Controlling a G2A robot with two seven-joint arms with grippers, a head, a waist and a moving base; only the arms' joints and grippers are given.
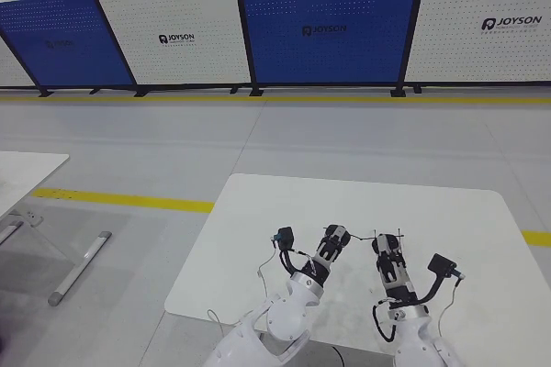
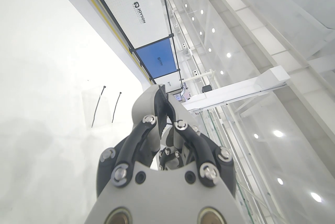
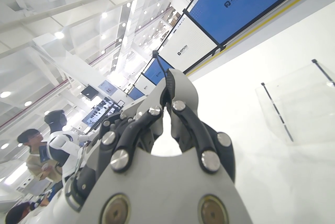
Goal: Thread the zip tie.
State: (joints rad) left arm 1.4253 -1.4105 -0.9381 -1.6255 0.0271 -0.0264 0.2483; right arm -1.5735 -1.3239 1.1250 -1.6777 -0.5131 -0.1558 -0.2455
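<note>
A thin black zip tie (image 1: pixel 359 239) spans the short gap between my two grippers, well above the near part of the white table (image 1: pixel 441 211). My right gripper (image 1: pixel 384 244) (image 3: pixel 170 75) is shut on it, and the tie's head end (image 3: pixel 157 57) sticks out past the fingertips. My left gripper (image 1: pixel 336 239) (image 2: pixel 163 94) stands just to its left, fingers closed, with a thin black strand of the tie (image 2: pixel 171 124) between the pads.
Two spare black zip ties (image 2: pixel 98 107) (image 2: pixel 116 107) lie on a clear sheet (image 3: pixel 301 104) on the table beside the grippers, seen again as ties (image 3: pixel 277 112) (image 3: pixel 323 71). A second white table (image 1: pixel 18 174) stands far left. Blue and white panels line the back.
</note>
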